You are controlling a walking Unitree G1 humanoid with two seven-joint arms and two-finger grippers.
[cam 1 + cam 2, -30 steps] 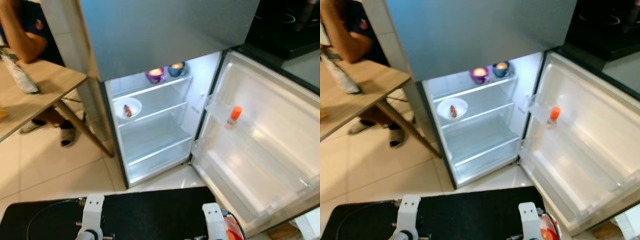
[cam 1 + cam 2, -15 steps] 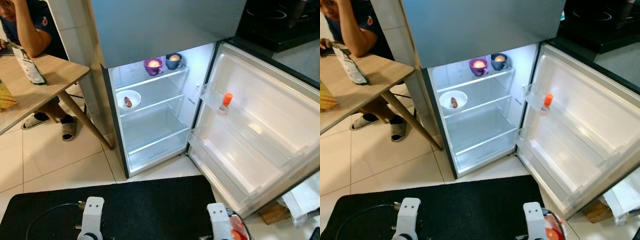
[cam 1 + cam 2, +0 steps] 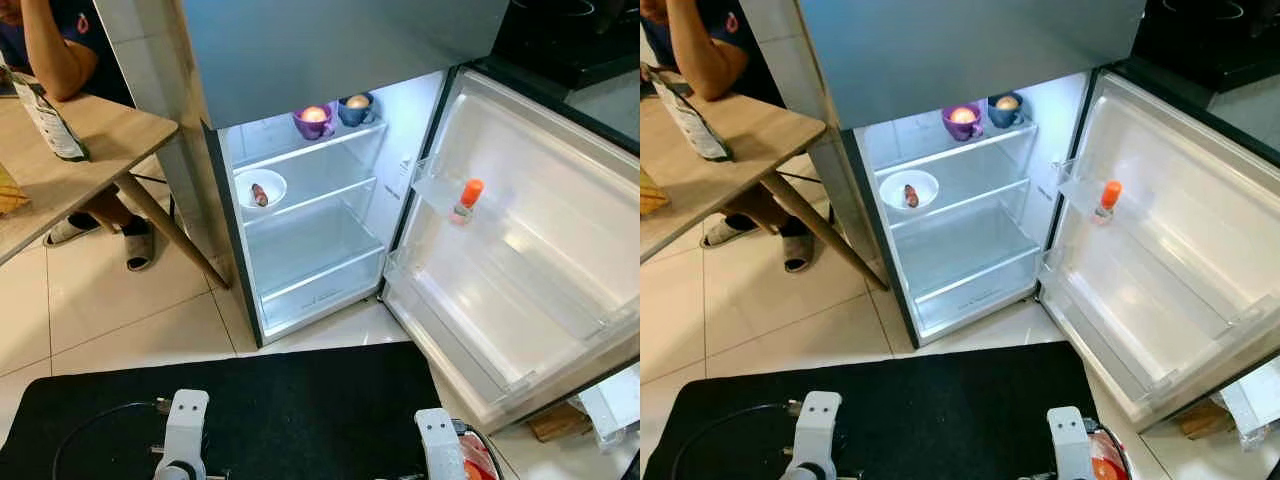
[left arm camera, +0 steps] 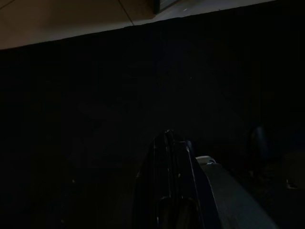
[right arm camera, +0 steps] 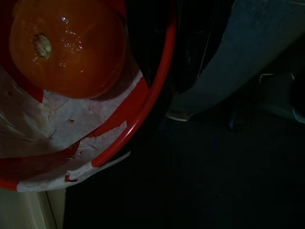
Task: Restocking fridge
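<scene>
The fridge (image 3: 300, 250) stands open, its door (image 3: 530, 260) swung out to the right. On the top shelf are a purple cup (image 3: 313, 120) and a blue cup (image 3: 354, 107). A white bowl (image 3: 260, 188) with a small brown piece of food sits on the second shelf. An orange-capped bottle (image 3: 466, 200) stands in the door rack. My right gripper (image 5: 164, 90) is shut on the rim of a red bowl (image 5: 143, 109) holding an orange-red tomato (image 5: 66, 47), low at my right side. My left gripper (image 4: 169, 136) hangs shut over the black mat.
A black mat (image 3: 300, 400) covers the floor under my arms. At the left stands a wooden table (image 3: 70, 170) with a bag (image 3: 45, 120), and a person (image 3: 60, 50) sits there. The lower fridge shelves are bare. A black stove (image 3: 580, 40) is behind the door.
The whole picture has shifted because the camera moved, so the fridge now sits a little further off than a second ago. Both arms and the red bowl have moved a little.
</scene>
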